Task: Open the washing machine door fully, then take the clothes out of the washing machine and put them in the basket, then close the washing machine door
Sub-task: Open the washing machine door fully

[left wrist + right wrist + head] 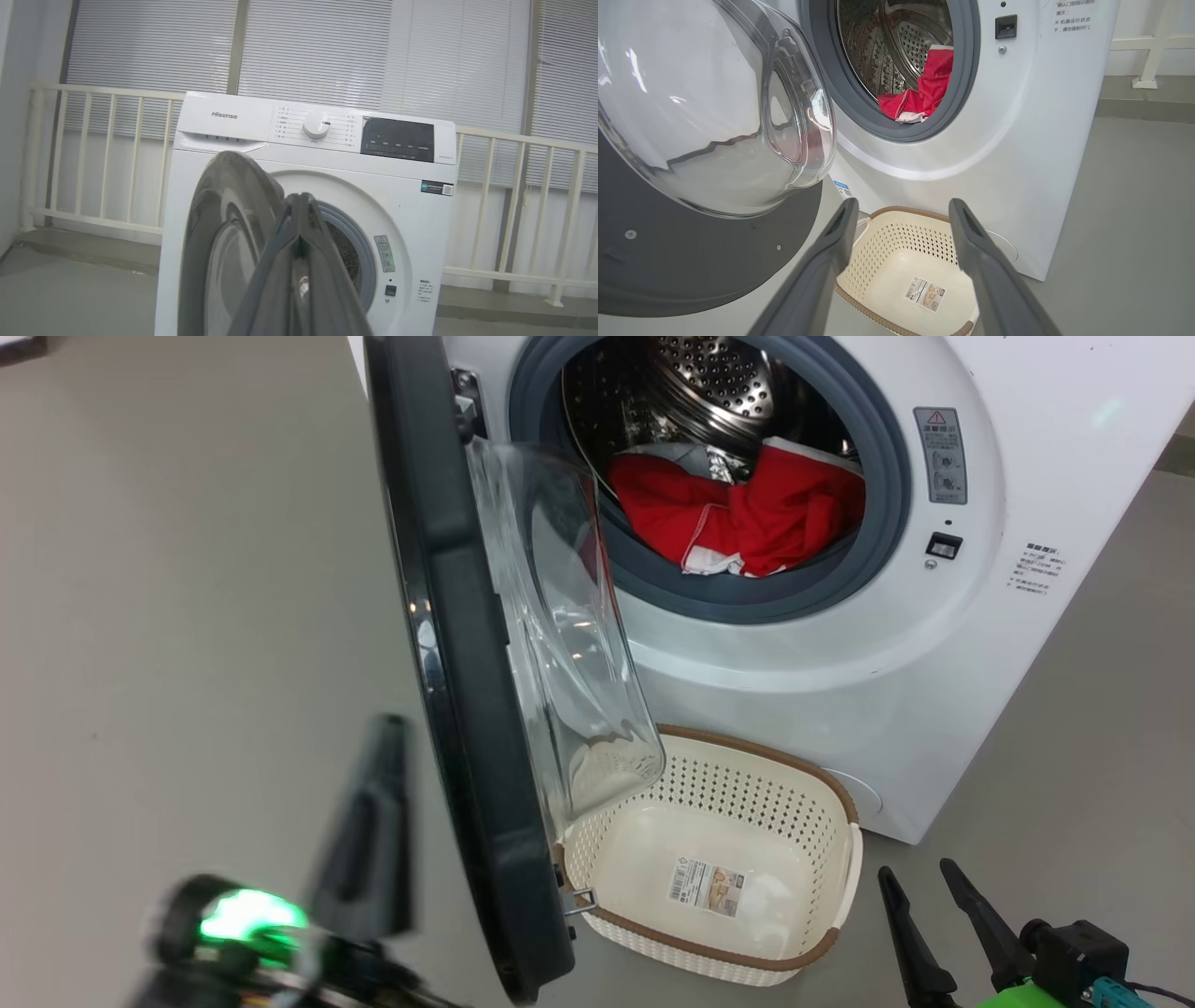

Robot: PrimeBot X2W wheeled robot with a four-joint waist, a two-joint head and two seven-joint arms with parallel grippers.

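Clothes (747, 518), bright red with some white, lie in a heap at the front of the steel drum (709, 383) inside the washing machine (1027, 644). Its round door (467, 709) stands wide open, swung to the left. The basket (728, 784) sits on the floor (187, 616), touching the machine's front, with a paper label (707, 887) on its bottom. The left gripper (387, 728) looks blurry beside the door's outer side, its fingers pressed together with nothing between them. The right gripper (915, 870) is just right of the basket, its fingers spread apart and holding nothing.
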